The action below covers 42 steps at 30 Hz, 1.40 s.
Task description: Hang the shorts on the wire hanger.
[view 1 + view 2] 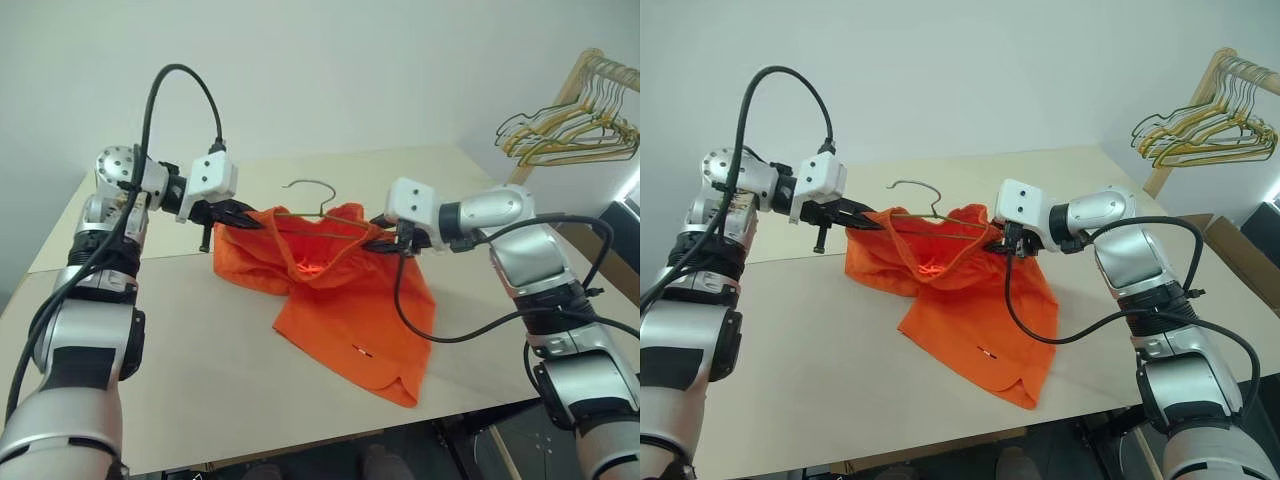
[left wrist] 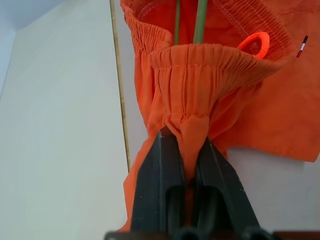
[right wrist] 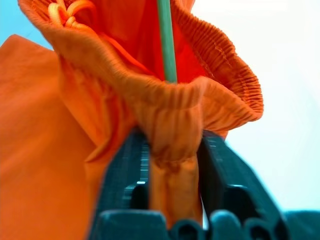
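The left (image 1: 243, 219) tool is clamped on the shorts (image 1: 345, 300) waistband; the right is still closing on it. Keep it taut and level; hold the hanger (image 1: 312, 203) wire inside.

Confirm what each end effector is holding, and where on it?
Only the left holds the shorts by the gathered elastic waistband: left end effector pinches one end, right end effector is still closing on the other. The wire hanger runs inside the waistband.

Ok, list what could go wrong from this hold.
1. The left gripper pinches only a small fold of the shorts' waistband; the fabric could slip out.
2. The wire hanger sits loosely inside the waistband, so it may tilt or drop free.
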Each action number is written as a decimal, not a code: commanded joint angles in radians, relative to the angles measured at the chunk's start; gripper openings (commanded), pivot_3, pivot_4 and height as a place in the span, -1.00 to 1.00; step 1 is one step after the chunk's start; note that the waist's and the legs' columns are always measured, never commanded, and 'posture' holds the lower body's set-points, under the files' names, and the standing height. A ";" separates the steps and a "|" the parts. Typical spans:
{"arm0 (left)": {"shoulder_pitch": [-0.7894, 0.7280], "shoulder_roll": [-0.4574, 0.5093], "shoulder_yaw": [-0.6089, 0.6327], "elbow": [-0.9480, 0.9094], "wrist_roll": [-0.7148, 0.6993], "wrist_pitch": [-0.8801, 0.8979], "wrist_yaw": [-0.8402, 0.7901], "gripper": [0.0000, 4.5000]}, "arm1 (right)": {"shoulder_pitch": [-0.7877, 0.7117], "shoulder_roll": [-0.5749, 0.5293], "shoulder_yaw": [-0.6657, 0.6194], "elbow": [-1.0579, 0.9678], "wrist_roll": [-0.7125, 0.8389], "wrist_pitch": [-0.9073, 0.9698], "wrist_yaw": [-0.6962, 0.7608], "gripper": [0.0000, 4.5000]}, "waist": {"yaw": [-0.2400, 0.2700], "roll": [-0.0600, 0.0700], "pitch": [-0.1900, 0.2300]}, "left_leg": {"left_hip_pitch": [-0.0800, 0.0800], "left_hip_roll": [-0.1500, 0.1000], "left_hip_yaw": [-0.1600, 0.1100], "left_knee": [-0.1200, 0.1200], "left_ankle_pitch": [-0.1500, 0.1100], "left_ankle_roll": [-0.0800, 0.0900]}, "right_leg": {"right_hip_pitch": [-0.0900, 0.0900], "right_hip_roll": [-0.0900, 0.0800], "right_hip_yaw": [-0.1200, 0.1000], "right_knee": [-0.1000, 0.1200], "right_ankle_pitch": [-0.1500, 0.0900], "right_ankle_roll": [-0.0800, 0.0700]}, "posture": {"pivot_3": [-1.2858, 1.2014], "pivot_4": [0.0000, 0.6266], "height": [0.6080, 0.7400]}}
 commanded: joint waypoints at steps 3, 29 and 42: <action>0.000 0.010 0.028 -0.031 -0.024 -0.023 0.000 -1.00 | -0.031 0.000 -0.012 -0.008 0.006 0.026 0.002 -0.99 | 0.000 0.000 0.000 | 0.000 0.000 0.000 0.000 0.000 0.000 | 0.000 0.000 0.000 0.000 0.000 0.000 | 0.05 -1.00 1.00; -0.068 0.101 0.201 0.122 -0.108 0.045 0.107 1.00 | -0.057 -0.188 -0.214 -0.059 0.282 0.332 0.126 -1.00 | -0.001 0.000 0.000 | 0.000 -0.001 0.000 0.001 0.000 0.001 | -0.001 -0.002 0.000 0.003 0.000 0.000 | 0.01 -1.00 1.00; 0.344 -0.065 0.364 -0.681 -0.484 0.421 0.333 1.00 | 0.029 -0.234 -0.341 -0.185 0.311 0.644 -0.167 -1.00 | -0.003 0.001 -0.001 | -0.001 -0.001 -0.009 0.003 -0.001 0.001 | -0.003 -0.003 0.002 0.006 0.000 0.000 | -0.05 -1.00 1.00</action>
